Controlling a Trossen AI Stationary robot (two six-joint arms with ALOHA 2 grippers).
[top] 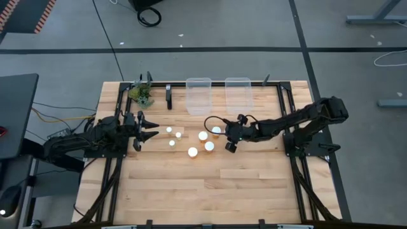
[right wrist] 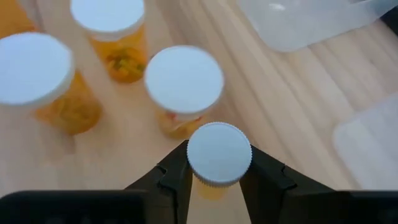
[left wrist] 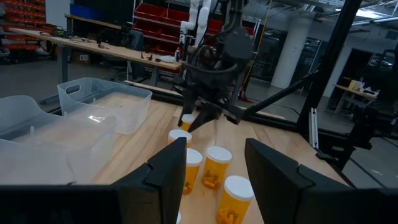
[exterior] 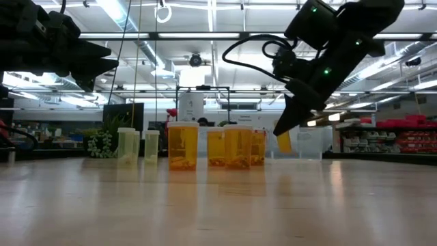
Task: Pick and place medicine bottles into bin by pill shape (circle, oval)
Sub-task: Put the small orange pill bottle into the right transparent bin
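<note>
Several orange-amber pill bottles with white caps [top: 203,135] stand upright on the table's middle; they show in a row in the low view [exterior: 182,145]. Three paler ones [top: 169,130] stand further left. My right gripper [top: 221,132] is shut on one small bottle [right wrist: 219,154], held above the table beside the group [exterior: 283,141]. My left gripper [top: 147,130] is open and empty, held above the table left of the bottles, and it faces them [left wrist: 214,180]. My right gripper pinches the small bottle between its two fingers [right wrist: 177,177], on the bottle's sides right under the white cap [right wrist: 211,186]. The fingers slant down from the table's right side. The bottle is lifted clear of the table and hangs tilted at the fingertips [exterior: 283,141].
Two clear plastic bins [top: 198,95] [top: 238,91] stand side by side at the table's far edge, behind the bottles. A small green plant [top: 141,94] sits at the far left. Bare wood lies toward the near edge.
</note>
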